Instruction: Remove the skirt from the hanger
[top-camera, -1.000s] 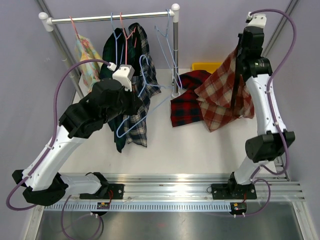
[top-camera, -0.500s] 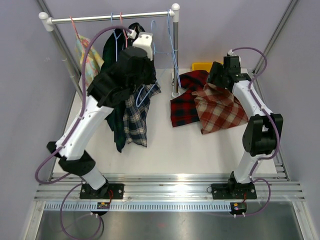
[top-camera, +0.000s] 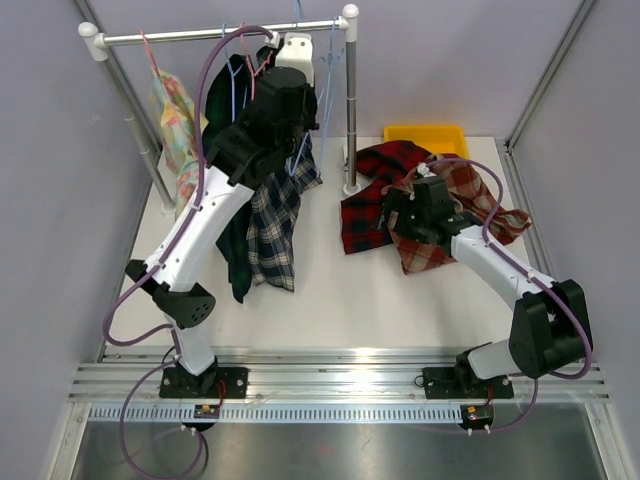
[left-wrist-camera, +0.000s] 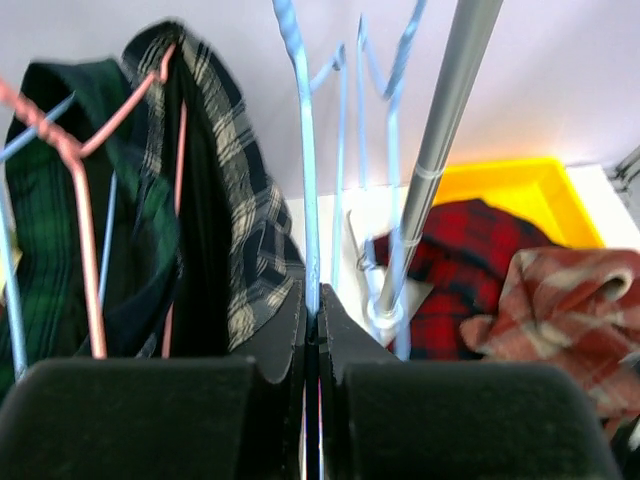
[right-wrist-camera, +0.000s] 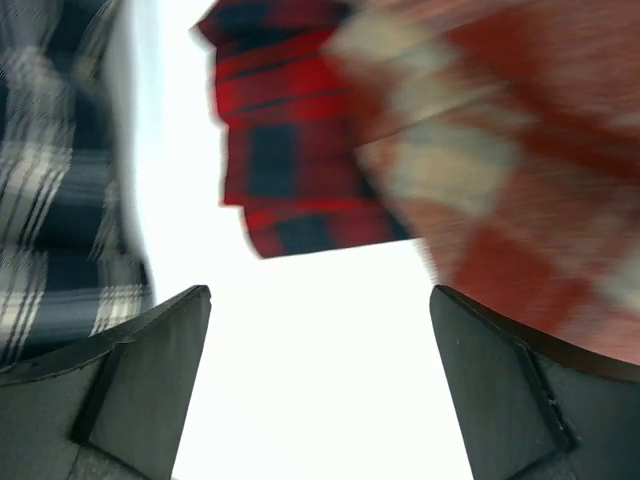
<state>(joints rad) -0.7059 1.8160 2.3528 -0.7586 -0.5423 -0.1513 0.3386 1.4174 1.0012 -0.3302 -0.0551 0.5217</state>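
Skirt (right-wrist-camera: 500, 130) loose, just beside right hand (right-wrist-camera: 318, 300)

- Top view: bright, even overhead light; the white worktop (top-camera: 330, 300) carries only faint, soft shadows.
- Left wrist view: the near left fingers (left-wrist-camera: 286, 345) are dark and soft.
- Right wrist view: motion blur smears the red plaid cloth (right-wrist-camera: 290, 140).

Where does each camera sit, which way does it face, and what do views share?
Top external: above and behind the bases, looking down on the table; left arm and right arm show whole.
Left wrist: high by the rack post, facing rearward; left gripper shut on blue hanger.
Right wrist: low, blurred, facing the red plaid skirt; right gripper open.
Shared: all three show that skirt.
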